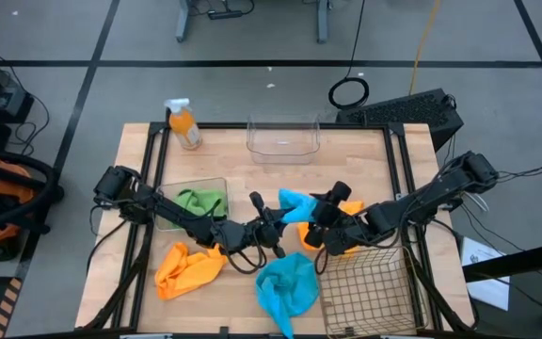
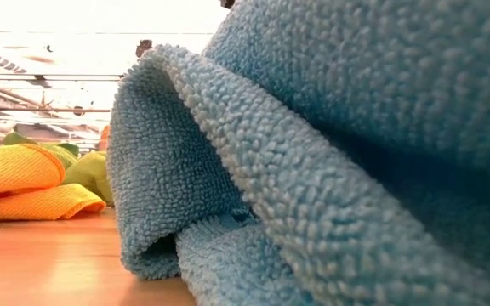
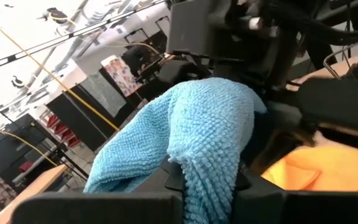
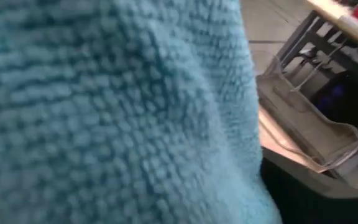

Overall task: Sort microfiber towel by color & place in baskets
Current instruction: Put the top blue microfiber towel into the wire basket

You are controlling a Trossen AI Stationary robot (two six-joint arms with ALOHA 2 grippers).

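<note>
High view: at the frame's centre the two arms meet over a blue towel (image 1: 294, 204). The left gripper (image 1: 273, 232) comes in from the left and is clenched on one end of that cloth; the right gripper (image 1: 316, 222) comes in from the right and presses against the other end, though whether its fingers grip cannot be told here. A second blue towel (image 1: 287, 287) lies crumpled at lower centre, just left of the bronze wire-mesh basket (image 1: 370, 292). An orange towel (image 1: 188, 268) lies at lower left, and another orange towel (image 1: 349, 229) sits beneath the right gripper at the basket's upper edge. A green towel (image 1: 200, 201) rests in a clear tub (image 1: 166, 221) at centre left. An empty clear tub (image 1: 283, 135) stands at upper centre, with an orange spray bottle (image 1: 184, 123) to its left.

Low view: the second blue towel (image 2: 330, 161) fills most of the frame (very close to the lens); orange cloth (image 2: 24, 187) and green cloth (image 2: 88, 174) show at the left on the wooden table (image 2: 49, 263).

Left wrist view: the held blue towel (image 3: 197, 137) hangs from the closed fingers at bottom centre, with orange cloth (image 3: 328, 171) at lower right.

Right wrist view: blue towel (image 4: 110, 112) covers nearly everything.
</note>
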